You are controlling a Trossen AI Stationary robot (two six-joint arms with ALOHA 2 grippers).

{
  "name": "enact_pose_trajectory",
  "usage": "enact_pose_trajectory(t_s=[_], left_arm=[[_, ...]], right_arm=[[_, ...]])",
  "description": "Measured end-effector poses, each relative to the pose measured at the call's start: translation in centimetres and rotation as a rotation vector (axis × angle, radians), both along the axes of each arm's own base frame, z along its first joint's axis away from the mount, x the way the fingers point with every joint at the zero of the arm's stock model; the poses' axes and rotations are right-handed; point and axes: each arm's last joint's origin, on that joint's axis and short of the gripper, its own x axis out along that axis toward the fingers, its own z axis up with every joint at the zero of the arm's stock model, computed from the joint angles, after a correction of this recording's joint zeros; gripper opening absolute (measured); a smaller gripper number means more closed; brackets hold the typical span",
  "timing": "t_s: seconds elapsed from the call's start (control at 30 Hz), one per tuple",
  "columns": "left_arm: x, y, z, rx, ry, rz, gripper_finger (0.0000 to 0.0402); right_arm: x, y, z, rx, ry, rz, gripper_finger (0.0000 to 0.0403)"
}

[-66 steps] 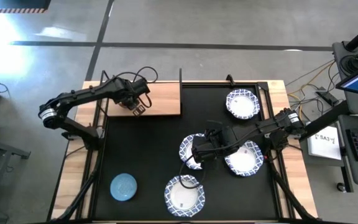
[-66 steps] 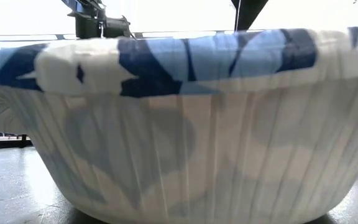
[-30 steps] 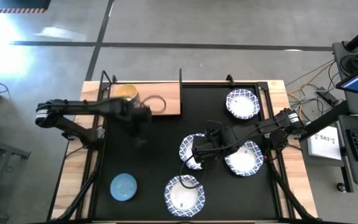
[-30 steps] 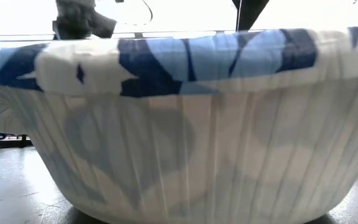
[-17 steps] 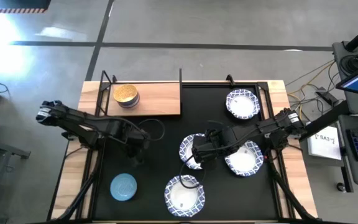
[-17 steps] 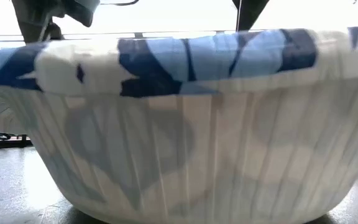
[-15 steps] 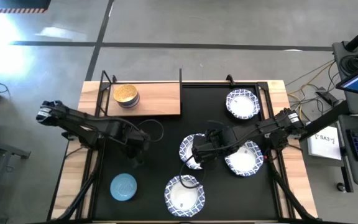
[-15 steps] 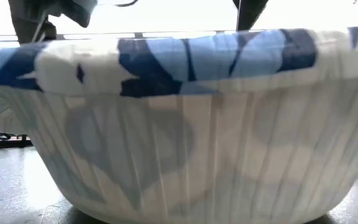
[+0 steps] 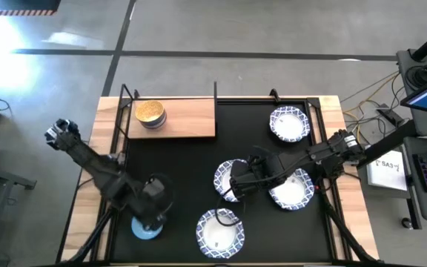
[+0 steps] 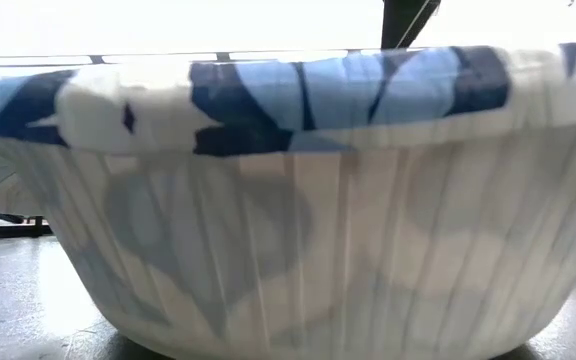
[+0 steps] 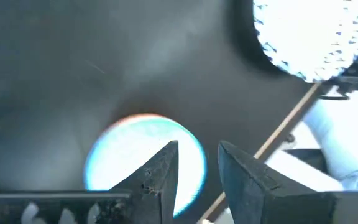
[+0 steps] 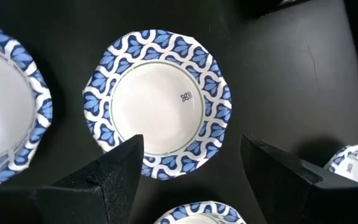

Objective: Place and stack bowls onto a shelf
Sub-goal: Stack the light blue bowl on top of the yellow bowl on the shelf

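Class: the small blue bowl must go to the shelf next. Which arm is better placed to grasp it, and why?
Left. The left gripper hangs right over the blue bowl, fingers apart. The right gripper is by a patterned bowl mid-mat.

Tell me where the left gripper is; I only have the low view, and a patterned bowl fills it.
Observer: The left gripper is open above the blue bowl, near the mat's left edge, away from the shelf.
Operator: And the right one?
Observer: The right gripper is open over a patterned bowl mid-mat.
Operator: Anything on the shelf?
Observer: A grey bowl, yellow inside, sits at its left end.
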Motion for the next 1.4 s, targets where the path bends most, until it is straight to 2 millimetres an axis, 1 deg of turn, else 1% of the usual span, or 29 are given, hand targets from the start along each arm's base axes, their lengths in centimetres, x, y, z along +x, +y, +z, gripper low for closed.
enact_pose_trajectory(t_s=[0.1,0.27,0.47,0.63,0.73,0.9,1.17,1.4], left_arm=[[-0.6,-2.1,-0.6,-0.014,-0.004,0.011,0.0096],[-1.0,-5.1,-2.7,0.013,0.056,-0.002,0.0096],[0.2,-8.4,-4.0,0.056,0.07,-0.096,0.0096],[1.3,-10.3,-5.1,0.143,0.12,-0.177,0.0096],[1.7,-11.0,-5.7,0.214,0.171,-0.217,0.0096],[2.0,-11.8,-6.1,0.273,0.21,-0.264,0.0096],[2.0,-12.1,-7.4,0.314,0.236,-0.275,0.0096],[1.6,-11.7,-8.9,0.357,0.281,-0.283,0.0096]], right_arm=[[-0.1,0.3,0.0,0.01,-0.01,-0.026,0.0256],[-0.3,0.9,0.0,0.029,-0.024,-0.065,0.0256],[-0.5,1.6,0.0,0.051,-0.044,-0.115,0.0256],[-0.7,2.0,0.0,0.065,-0.059,-0.148,0.0256],[-0.7,2.2,0.0,0.069,-0.064,-0.156,0.0256],[-0.7,2.1,0.0,0.07,-0.079,-0.187,0.0256],[-0.6,2.1,0.0,0.058,-0.089,-0.19,0.0256],[-0.7,2.4,0.0,0.057,-0.09,-0.182,0.0256]])
